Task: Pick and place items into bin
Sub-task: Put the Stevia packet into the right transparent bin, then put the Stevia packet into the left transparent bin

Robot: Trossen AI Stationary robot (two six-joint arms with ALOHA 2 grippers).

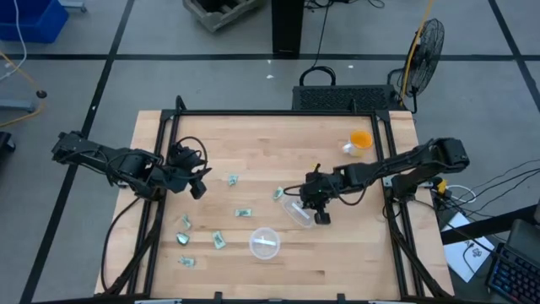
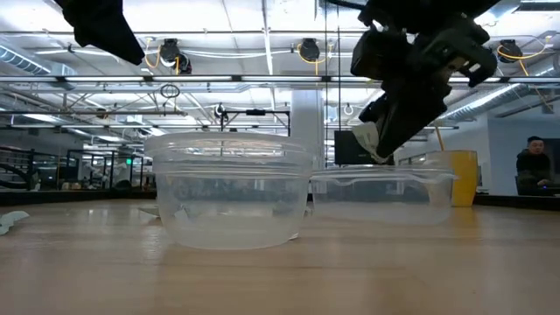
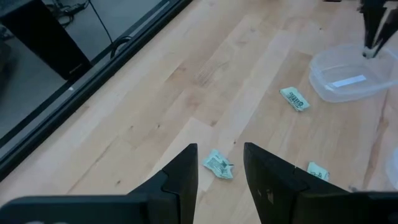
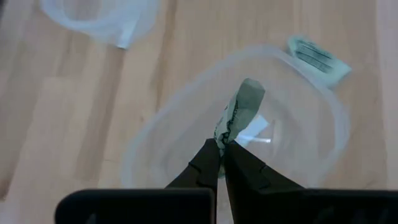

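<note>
Right claw (image 4: pixel 221 149) has its two dark fingers pinched together on one green-and-white wrapped piece (image 4: pixel 241 107), which stands up out of the fingertips directly above the open mouth of a clear oblong container (image 4: pixel 186 118). From above, that claw (image 1: pixel 321 215) sits over this container (image 1: pixel 297 213) right of the desk's middle, and the level view shows the piece (image 2: pixel 369 140) hanging from the claw (image 2: pixel 385 144) just above the container's rim (image 2: pixel 381 178), not yet lying inside. Another wrapped piece (image 4: pixel 317 57) lies on the wood just beside the container's outer wall. A clear cup (image 1: pixel 264 242) stands nearer the front edge of the desk (image 1: pixel 261 143), and an orange cup (image 1: pixel 360 141) stands toward the far right corner. Left claw (image 1: pixel 199 184) hovers over the left part of the desk with its fingers parted and nothing between them; its wrist view shows a loose piece (image 3: pixel 217 164) on the wood, seen in the gap between the fingers (image 3: pixel 184 174), with two more (image 3: pixel 295 98) (image 3: pixel 318 170) lying apart farther on. Further pieces are scattered near the front left of the desk (image 1: pixel 184 222) (image 1: pixel 218 240) (image 1: pixel 186 262). A person (image 2: pixel 531 166) is visible in the room beyond.
</note>
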